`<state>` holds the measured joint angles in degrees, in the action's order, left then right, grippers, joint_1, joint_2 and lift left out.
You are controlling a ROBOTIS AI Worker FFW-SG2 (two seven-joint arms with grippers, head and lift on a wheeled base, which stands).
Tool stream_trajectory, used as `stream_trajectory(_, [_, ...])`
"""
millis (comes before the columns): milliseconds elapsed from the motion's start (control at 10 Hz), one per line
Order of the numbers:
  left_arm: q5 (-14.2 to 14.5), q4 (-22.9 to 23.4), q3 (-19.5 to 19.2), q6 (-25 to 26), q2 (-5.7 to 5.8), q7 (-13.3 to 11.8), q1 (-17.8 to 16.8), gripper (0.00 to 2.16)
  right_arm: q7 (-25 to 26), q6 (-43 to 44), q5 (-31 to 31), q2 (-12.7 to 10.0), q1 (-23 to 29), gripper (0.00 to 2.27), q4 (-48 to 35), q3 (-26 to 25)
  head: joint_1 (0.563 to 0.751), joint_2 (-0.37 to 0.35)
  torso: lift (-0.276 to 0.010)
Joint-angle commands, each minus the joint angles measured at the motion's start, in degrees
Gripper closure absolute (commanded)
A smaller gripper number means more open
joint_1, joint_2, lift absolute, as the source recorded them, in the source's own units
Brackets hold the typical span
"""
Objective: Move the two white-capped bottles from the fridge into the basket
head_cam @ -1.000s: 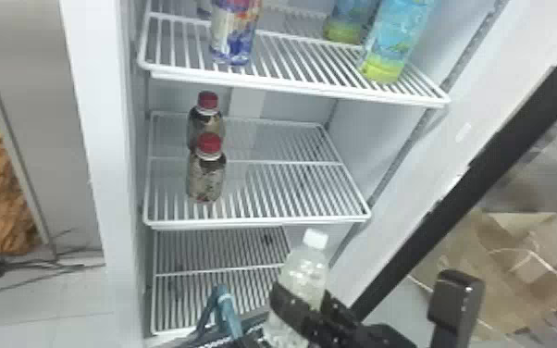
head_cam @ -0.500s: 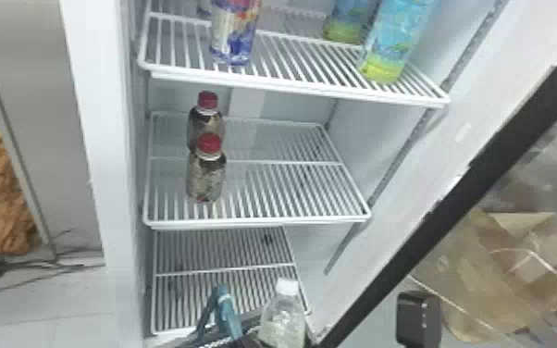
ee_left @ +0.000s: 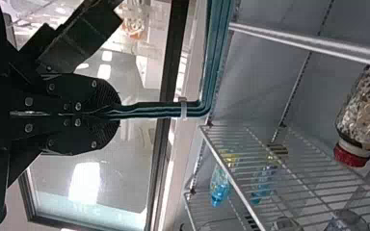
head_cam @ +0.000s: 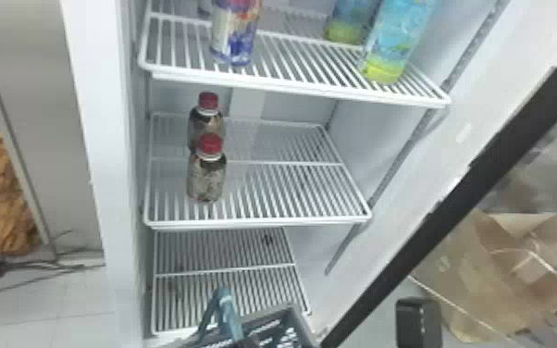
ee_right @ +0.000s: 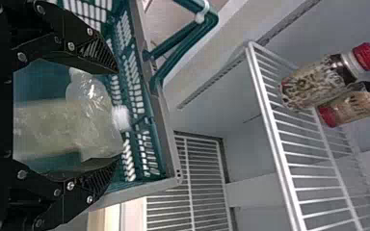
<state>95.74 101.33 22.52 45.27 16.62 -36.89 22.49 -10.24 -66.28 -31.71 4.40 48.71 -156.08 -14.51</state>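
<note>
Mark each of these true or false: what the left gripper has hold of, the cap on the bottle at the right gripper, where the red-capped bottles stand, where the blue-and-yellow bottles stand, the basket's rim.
1. The left gripper is shut on a teal handle. True.
2. The bottle between the right gripper's fingers has no cap. False: its white cap is on.
3. Two red-capped bottles stand on one shelf. True.
4. The blue-and-yellow bottles share that shelf. False: they stand on the shelf above.
5. The basket's rim is grey. True.

Two bottles (head_cam: 207,180) line one shelf (head_cam: 291,222) front to back, the basket (head_cam: 301,321) apparently before the fridge (head_cam: 102,115).
</note>
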Motion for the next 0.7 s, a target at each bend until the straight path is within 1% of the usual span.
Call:
stream_trajectory(0, [0.0, 0.1, 0.0, -0.3, 0.0, 0.1, 0.0, 1.12, -0.5, 4.5, 1.1, -0.1, -0.1, 0.45, 0.3, -0.1, 0.695, -0.35, -0.26])
stream_trajectory(100, [0.0, 0.0, 0.0, -0.3, 0.0, 0.1, 0.0, 1.12, -1.0, 9.9, 2.9, -0.5, 0.4, 0.45, 0.3, -0.5, 0.695, -0.35, -0.26])
stream_trajectory(200, [0.0, 0.0, -0.1, -0.4, -0.09, 0.1, 0.1, 1.12, -1.4, 17.2, 4.4, -0.6, 0.5, 0.45, 0.9, -0.1, 0.695, -0.35, -0.26])
stream_trajectory(300, [0.0, 0.0, 0.0, -0.3, -0.09, 0.1, 0.1, 1.12, -3.8, 25.1, 5.7, -0.6, -0.6, 0.45, 3.9, 0.2, 0.695, -0.35, -0.26])
stream_trajectory(400, [-0.1, 0.0, 0.1, -0.1, -0.09, 0.1, -0.1, 1.12, -5.2, 31.8, 6.2, -0.7, -1.5, 0.45, 6.4, 0.9, 0.695, -0.35, -0.26])
stream_trajectory(500, [-0.1, 0.0, 0.1, 0.0, -0.09, 0.1, -0.1, 1.12, -5.2, 36.9, 7.4, -0.8, -1.7, 0.43, 7.5, 1.8, 0.695, -0.35, -0.26])
stream_trajectory(600, [-0.1, 0.0, 0.3, 0.1, 0.0, 0.1, -0.1, 1.12, -5.2, 40.0, 7.6, -0.8, -2.6, 0.4, 9.2, 2.5, 0.695, -0.35, -0.26])
